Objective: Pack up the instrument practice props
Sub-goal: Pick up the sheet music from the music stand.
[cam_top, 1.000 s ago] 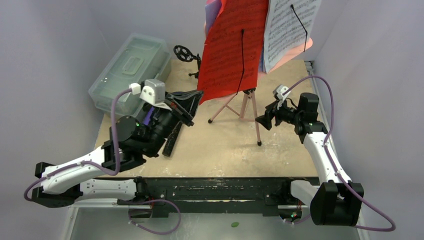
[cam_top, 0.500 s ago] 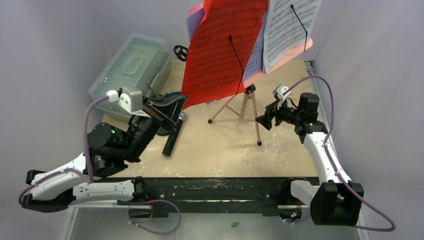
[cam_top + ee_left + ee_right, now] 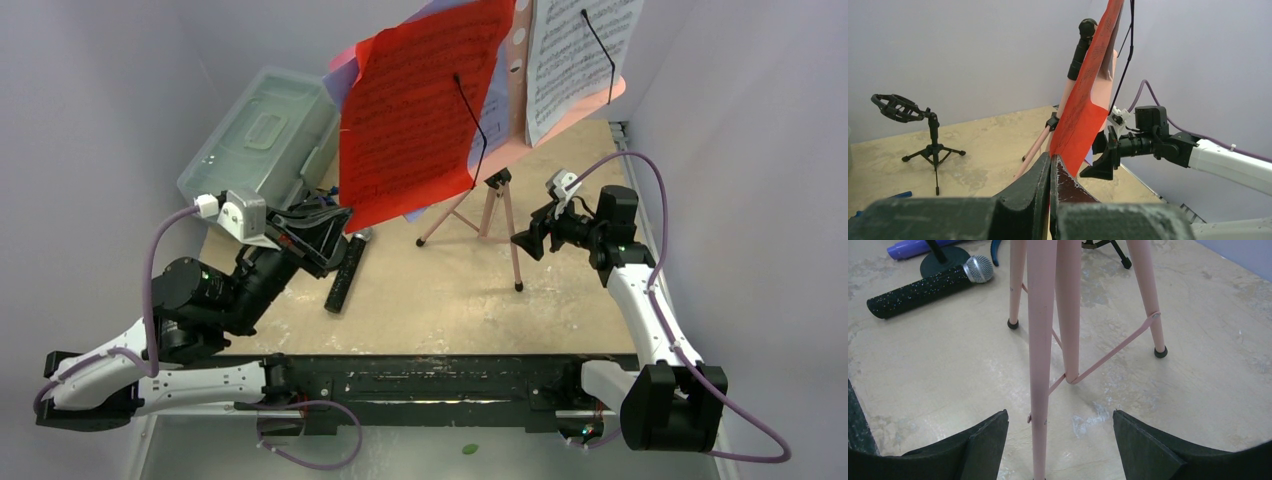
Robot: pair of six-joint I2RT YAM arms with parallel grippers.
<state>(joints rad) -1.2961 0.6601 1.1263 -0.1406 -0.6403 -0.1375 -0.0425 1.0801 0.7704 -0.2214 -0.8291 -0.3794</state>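
Lab test booth: plain grey walls (image 3: 90, 90) enclose a scuffed tabletop (image 3: 450, 300).

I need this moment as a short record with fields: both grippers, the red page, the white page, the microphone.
Left gripper: shut on the red page's lower corner
Right gripper: open, empty, facing a leg of the pink stand
Red page: tilted, across the pink stand's left half
White page: upright on the pink stand's right half
Black-silver microphone: lying on the table
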